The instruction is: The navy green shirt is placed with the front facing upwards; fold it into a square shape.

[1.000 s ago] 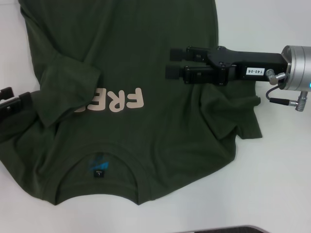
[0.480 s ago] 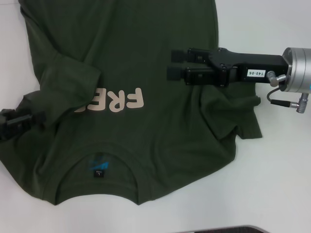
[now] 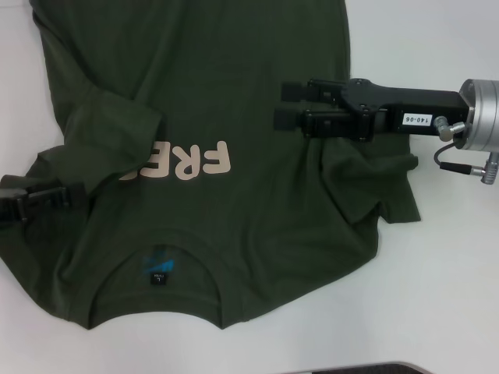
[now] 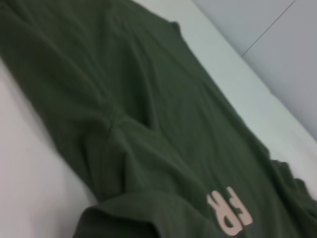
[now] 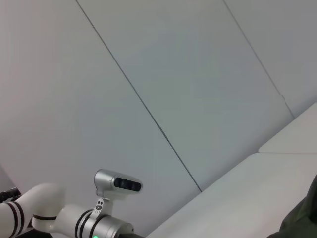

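From the head camera, one large dark olive-green cotton shirt (image 3: 210,140) is lying spread on the white table (image 3: 437,296), collar nearest the robot, its far end running out of view at the top. The pale beige block letters (image 3: 187,162) are showing only in part, because a folded-over sleeve (image 3: 109,132) is covering their left end. A small black and blue label (image 3: 158,269) is sitting inside the collar. The black left gripper (image 3: 47,195) is reaching in from the left edge, mostly cut off, and is resting against the shirt's left sleeve fabric; dark on dark, its jaws are hard to make out and I cannot tell whether they are closed on cloth. The black right gripper (image 3: 279,106) is hanging over the shirt's right half, its two fingers (image 3: 292,121) lying parallel with a narrow gap between them and holding nothing.

From the left wrist camera, the shirt (image 4: 138,114) is filling most of the picture, with two letters (image 4: 230,210) showing and the table (image 4: 29,188) beside it; no fingers are showing.

From the right wrist camera, a pale wall is filling the picture, a sliver of the shirt (image 5: 304,218) is showing at one corner, and part of a silver and white arm (image 5: 89,218) is showing, cut off by the frame
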Motion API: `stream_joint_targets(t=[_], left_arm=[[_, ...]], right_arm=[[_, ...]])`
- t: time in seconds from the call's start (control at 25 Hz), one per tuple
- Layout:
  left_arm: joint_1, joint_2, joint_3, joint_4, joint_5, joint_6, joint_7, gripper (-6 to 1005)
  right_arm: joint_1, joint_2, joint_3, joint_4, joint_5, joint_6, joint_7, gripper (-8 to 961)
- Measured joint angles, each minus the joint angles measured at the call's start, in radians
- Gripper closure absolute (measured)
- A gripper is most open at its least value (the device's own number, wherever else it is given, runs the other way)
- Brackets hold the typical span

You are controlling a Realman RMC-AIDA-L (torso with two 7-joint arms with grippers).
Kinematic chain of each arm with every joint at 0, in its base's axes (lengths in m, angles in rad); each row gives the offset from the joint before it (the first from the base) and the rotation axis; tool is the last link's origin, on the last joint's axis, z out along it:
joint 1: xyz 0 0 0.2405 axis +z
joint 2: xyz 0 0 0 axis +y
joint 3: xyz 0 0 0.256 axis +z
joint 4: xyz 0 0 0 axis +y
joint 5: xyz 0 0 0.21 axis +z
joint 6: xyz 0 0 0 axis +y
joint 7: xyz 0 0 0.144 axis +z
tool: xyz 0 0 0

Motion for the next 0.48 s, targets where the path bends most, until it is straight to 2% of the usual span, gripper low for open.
stream_joint_targets(t=[0.48], left_arm=[[-0.028, 0.007, 0.010, -0.004, 0.043, -0.031, -0.036, 324]], right_arm=[[-0.008, -0.006, 0.004, -0.001, 0.000, -0.002, 0.003, 39]])
